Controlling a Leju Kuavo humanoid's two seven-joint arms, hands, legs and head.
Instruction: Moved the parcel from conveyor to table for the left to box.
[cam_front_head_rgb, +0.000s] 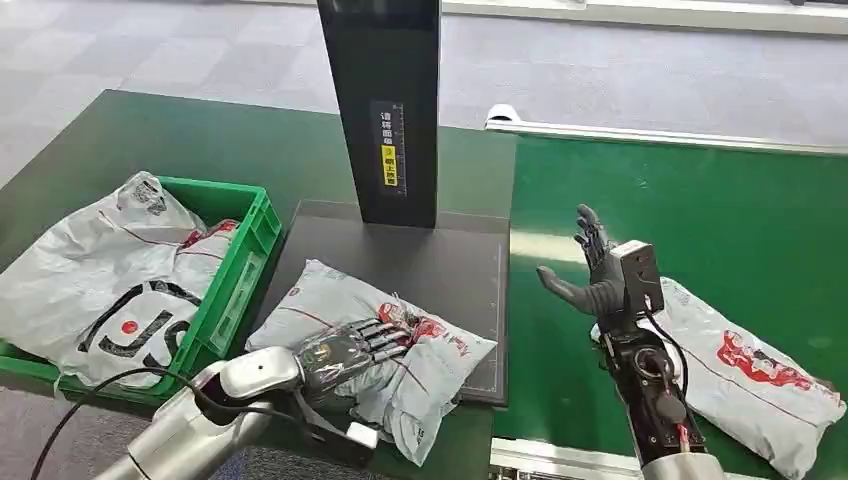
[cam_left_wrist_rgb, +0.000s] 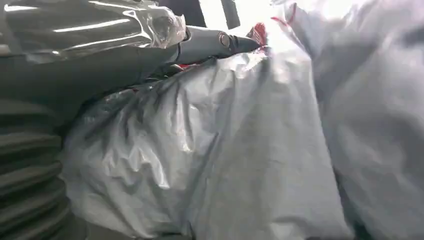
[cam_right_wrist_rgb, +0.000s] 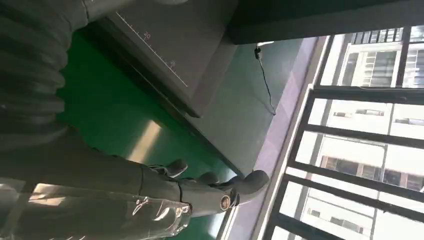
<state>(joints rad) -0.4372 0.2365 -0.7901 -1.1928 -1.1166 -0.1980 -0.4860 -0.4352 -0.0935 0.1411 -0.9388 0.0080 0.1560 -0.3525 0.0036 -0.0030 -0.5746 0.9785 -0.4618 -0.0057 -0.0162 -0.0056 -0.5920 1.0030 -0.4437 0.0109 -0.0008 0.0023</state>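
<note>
Head view: left hand (cam_front_head_rgb: 352, 349) lies on the grey parcel (cam_front_head_rgb: 400, 345) on the dark platform (cam_front_head_rgb: 450, 265), grip unclear, so slick film may slip on the lift toward the green crate (cam_front_head_rgb: 245, 262); right hand (cam_front_head_rgb: 592, 272) open, empty above the conveyor (cam_front_head_rgb: 760, 220).

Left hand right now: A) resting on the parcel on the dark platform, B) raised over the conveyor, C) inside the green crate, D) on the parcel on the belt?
A: the left hand lies on the grey parcel on the dark platform; the raised, empty one over the conveyor is the right hand.
</note>
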